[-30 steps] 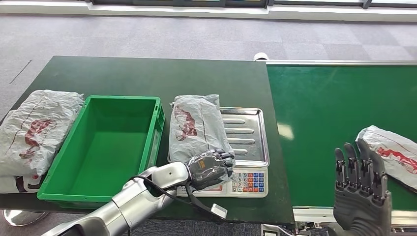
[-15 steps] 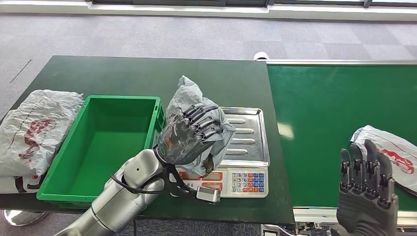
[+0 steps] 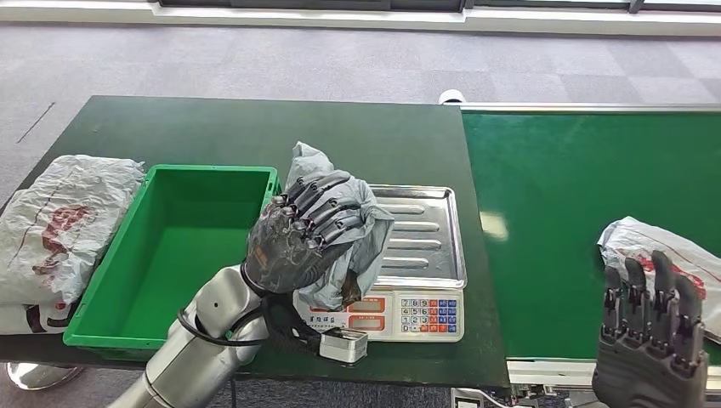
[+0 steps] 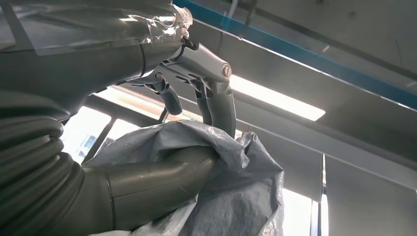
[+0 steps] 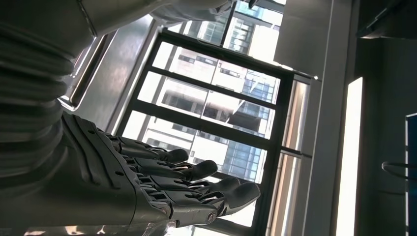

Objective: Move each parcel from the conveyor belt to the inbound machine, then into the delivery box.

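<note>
Above the scale (image 3: 421, 255), left hand (image 3: 298, 238) fingers grip a grey parcel (image 3: 361, 229) (crumpled); right hand (image 3: 650, 340) fingers spread, empty.

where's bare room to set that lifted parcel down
The green box is bare inside, between the parcels at the table's left end and the scale. The scale's tray is bare on its right half. Crowded: the table's left end, and the belt's near right corner, where another parcel lies by the right hand.
</note>
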Motion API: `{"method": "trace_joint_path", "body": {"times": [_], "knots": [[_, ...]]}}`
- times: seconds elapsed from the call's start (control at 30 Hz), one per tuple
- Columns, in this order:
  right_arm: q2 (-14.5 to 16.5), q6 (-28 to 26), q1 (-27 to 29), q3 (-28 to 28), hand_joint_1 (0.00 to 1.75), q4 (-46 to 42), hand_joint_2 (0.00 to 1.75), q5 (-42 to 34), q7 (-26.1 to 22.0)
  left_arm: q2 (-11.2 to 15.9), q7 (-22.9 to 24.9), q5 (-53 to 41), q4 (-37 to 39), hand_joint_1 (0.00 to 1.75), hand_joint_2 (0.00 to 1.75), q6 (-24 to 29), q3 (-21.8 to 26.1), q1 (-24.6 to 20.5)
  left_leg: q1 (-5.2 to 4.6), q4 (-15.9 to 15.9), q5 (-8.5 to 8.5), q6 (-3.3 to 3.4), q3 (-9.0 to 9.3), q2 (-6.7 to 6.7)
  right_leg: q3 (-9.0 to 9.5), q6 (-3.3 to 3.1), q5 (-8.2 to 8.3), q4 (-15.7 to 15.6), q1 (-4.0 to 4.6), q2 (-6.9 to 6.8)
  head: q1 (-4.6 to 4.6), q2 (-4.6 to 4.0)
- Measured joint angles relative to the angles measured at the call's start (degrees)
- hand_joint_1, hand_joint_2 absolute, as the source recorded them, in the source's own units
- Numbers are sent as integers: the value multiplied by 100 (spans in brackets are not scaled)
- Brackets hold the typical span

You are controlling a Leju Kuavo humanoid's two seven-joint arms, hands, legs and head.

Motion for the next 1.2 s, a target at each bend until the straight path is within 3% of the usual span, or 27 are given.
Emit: {"method": "trace_joint_path", "body": {"times": [0.77, 1.0, 1.2], "knots": [[555, 384, 480, -397, 0, -543, 175, 68, -31, -93, 353, -127, 59, 175, 175, 89, 366, -83, 1, 0, -1, -2, -1, 3, -4, -4, -3, 1, 1, 3, 1, 0], [674, 488, 434, -500, 0, -559, 175, 102, 9, -87, 523, 86, 1011, 175, 175, 398, 1237, -383, 4, -2, 1, -4, -1, 3, -1, -6, -2, 4, 4, 3, 1, 0], [684, 242, 177, -500, 0, -519, 175, 117, 137, 38, 434, 331, 2866, 175, 175, 673, 2816, -804, 8, -3, 1, -11, 10, 40, -8, -20, 7, 12, 8, 34, -1, 0]]}}
